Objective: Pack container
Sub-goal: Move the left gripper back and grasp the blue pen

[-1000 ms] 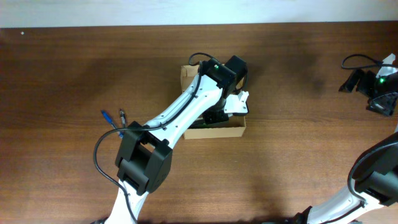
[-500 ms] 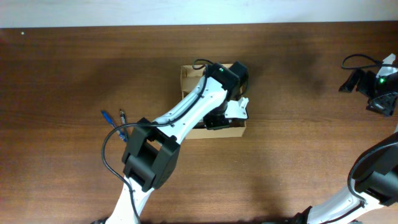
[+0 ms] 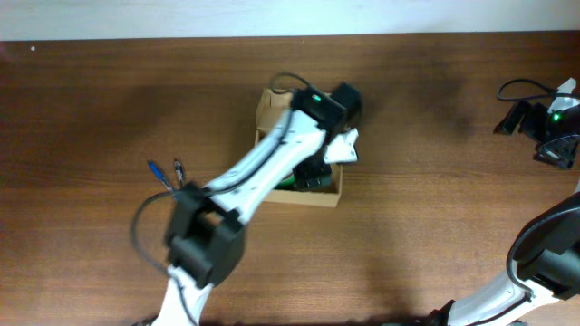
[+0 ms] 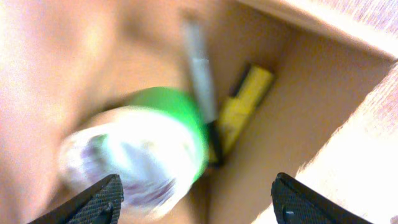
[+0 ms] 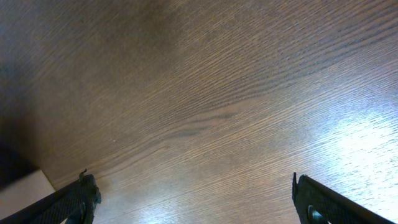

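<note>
On the table (image 3: 435, 226), the box (image 3: 268, 104) holding a green roll (image 4: 168, 130) is being overhung by the spread left gripper (image 4: 196, 202); the right gripper (image 5: 199, 199), also spread, is being held well apart.

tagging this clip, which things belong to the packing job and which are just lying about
Job: cardboard box; green-and-white roll, yellow thing and grey stick inside it (blurred); left gripper open above them.
Lying about: two pens on the table left of the box; right gripper open over the table.

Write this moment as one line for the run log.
task: pack container | left pincer: open, over container interior | contents: green item, yellow item | right pincer: open, over table
</note>
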Controlling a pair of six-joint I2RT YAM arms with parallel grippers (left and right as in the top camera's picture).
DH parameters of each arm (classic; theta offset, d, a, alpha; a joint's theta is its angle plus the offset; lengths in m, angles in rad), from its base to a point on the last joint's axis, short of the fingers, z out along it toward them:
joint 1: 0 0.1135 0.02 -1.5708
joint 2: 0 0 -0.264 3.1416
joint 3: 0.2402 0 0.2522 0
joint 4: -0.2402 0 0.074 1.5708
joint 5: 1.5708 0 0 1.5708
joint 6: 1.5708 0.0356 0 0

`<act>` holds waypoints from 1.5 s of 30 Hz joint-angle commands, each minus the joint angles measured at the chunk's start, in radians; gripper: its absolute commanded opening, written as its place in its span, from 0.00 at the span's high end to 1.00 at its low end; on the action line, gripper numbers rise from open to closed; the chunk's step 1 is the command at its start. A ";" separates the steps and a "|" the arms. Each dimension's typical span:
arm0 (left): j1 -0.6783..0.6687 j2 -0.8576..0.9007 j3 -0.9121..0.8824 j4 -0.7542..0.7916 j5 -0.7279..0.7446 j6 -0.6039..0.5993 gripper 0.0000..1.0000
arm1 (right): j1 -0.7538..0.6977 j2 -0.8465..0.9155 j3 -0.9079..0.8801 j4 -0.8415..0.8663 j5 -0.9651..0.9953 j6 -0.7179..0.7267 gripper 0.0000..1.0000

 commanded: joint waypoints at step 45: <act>0.839 -0.330 -0.727 0.433 0.145 -1.261 0.56 | 0.005 0.001 0.001 0.000 0.013 0.002 0.01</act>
